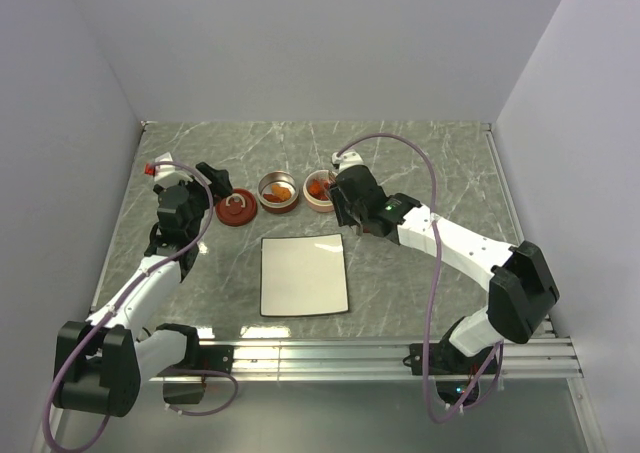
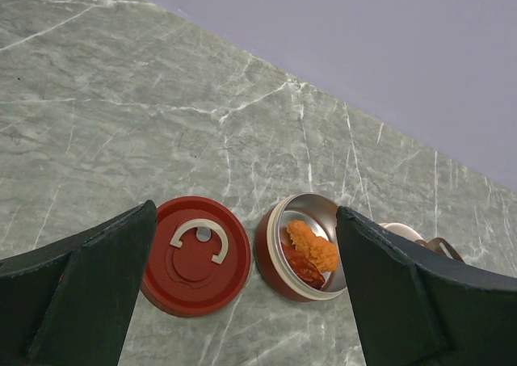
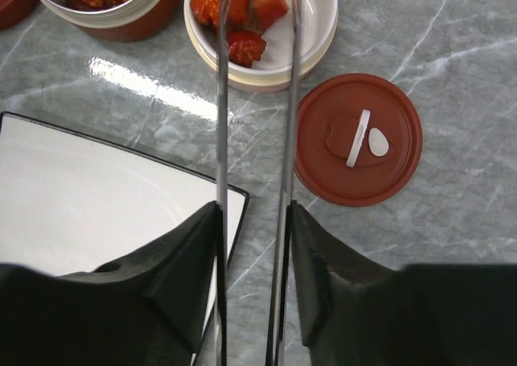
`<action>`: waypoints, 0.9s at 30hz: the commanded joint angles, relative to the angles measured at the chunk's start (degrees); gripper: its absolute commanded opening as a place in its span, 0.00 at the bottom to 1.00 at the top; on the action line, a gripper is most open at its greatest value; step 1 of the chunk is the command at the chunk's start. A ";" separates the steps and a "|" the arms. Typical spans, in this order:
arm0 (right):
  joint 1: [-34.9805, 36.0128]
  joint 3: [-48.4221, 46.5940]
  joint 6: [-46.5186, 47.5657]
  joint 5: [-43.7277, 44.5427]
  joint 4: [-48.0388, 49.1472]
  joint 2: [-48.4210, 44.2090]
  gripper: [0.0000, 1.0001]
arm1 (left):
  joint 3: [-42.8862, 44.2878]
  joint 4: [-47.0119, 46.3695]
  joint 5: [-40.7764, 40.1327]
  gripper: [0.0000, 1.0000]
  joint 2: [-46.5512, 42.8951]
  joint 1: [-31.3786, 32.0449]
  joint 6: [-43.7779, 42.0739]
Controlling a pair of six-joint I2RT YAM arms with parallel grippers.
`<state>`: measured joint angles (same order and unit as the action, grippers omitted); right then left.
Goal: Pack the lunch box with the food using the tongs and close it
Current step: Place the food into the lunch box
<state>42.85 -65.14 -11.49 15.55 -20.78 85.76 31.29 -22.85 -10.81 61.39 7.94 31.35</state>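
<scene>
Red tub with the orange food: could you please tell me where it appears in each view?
Top external: the red tub sits centre, just beyond the plate.
Left wrist: red tub lower centre, right of a red lid.
Right wrist: red tub cut off at the top-left corner.
Landmark: the cream tub beside it, clear in the top and right wrist views.

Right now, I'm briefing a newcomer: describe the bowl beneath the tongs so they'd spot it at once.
On the marble table, just beyond the far edge of the white square plate, two round bowls stand side by side. It is the right-hand bowl; unlike its red-walled, metal-lined neighbour, it has cream walls.
</scene>
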 commanded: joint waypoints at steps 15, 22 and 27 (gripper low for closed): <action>-0.31 -2.09 0.68 0.53 2.76 -2.87 0.54 | 2.46 -2.81 -0.35 0.99 0.05 -0.21 0.81; 0.21 -1.74 0.85 -1.75 4.07 -4.54 0.53 | 2.64 -2.90 -0.18 0.99 0.58 -0.21 0.81; 1.44 -1.74 1.11 -1.76 3.29 -4.11 0.53 | 2.73 -2.90 -0.09 1.00 0.84 -0.21 0.81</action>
<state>43.44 -65.17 -11.00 13.98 -19.59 83.37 31.53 -23.11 -10.81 62.02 7.94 31.35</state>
